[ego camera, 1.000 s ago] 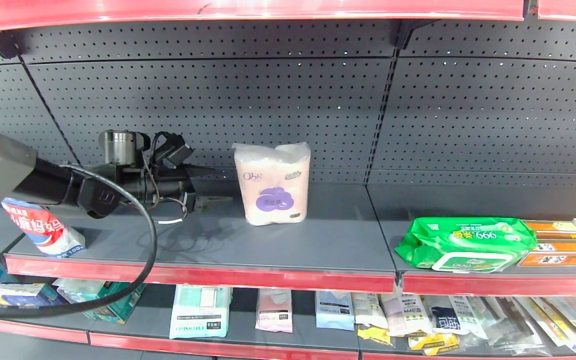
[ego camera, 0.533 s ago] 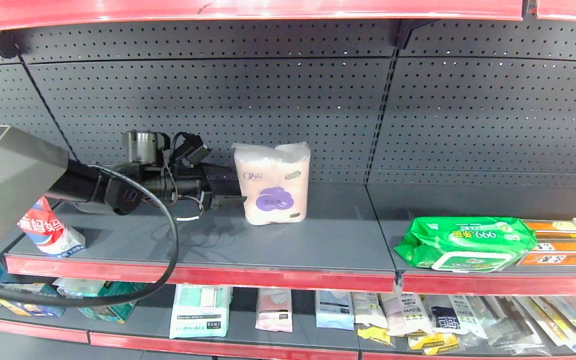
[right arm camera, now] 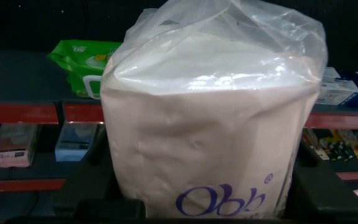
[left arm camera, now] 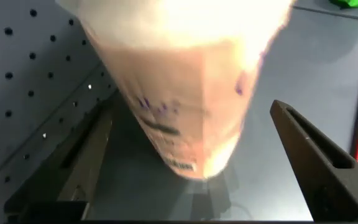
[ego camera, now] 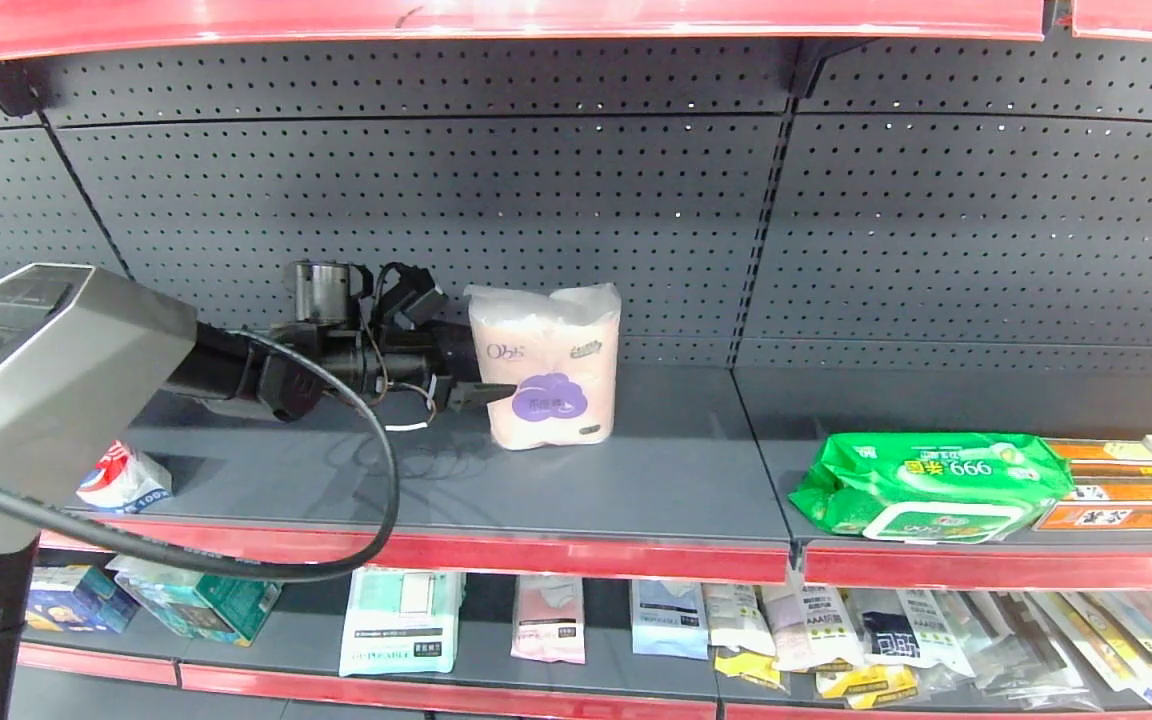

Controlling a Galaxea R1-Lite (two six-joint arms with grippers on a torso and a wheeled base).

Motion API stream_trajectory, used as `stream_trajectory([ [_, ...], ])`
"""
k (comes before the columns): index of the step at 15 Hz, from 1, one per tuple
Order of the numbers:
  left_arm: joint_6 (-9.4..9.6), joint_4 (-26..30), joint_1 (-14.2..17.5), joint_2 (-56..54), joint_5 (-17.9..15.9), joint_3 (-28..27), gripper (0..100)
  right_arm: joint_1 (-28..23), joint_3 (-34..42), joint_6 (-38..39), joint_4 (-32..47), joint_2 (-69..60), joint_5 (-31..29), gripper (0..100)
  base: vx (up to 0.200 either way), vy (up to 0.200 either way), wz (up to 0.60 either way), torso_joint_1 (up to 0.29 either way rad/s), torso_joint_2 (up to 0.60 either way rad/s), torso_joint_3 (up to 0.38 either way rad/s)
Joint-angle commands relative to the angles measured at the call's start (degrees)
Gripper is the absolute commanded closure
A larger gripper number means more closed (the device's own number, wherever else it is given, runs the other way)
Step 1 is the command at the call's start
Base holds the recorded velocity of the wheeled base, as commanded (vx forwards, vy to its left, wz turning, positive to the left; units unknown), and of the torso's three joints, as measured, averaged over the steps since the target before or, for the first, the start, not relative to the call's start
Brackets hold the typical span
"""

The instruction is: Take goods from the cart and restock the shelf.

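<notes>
Currently the left pincer (left arm camera: 191, 115) is spread wide at the middle shelf (ego camera: 636, 480), with one finger on each side of the standing roll pack (ego camera: 546, 365). In the left wrist view there is a gap between the pack and each finger, so nothing is gripped. That pack, pale pink plastic with a purple mark on its front, stands upright on the shelf close to the pegboard back (ego camera: 536, 200), roughly in the middle of the left bay.

The right pincer (right arm camera: 207, 208) is pinching a second pack of the same kind, the held roll pack (right arm camera: 210, 124). Dark fingers sit against its two lower sides. It is upright and off the shelf, at the head view's lower right edge.

A green wet-wipes pack (ego camera: 931, 487) lies flat in the right bay near the front lip, with orange boxes (ego camera: 1116, 492) just beside it. A red, white and blue packet (ego camera: 121, 480) sits at the left end of the shelf. On the lower shelf (ego camera: 286, 600) lie sachets and boxes.
</notes>
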Motion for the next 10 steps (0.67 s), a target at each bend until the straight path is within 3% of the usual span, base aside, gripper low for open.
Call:
stream_trajectory([
  [1,-0.83,-0.03,-1.3,1.43,0.0,-1.36,0,0.01,0.09,-0.04,0.01,0.2,0.02,100,0.0,0.0,0.0,0.0,0.0,0.0],
  [10,-0.83,-0.12,-2.35,4.25,0.79,-3.91,0,0.01,0.09,-0.13,0.01,1.16,0.11,100,0.0,0.0,0.0,0.0,0.0,0.0],
])
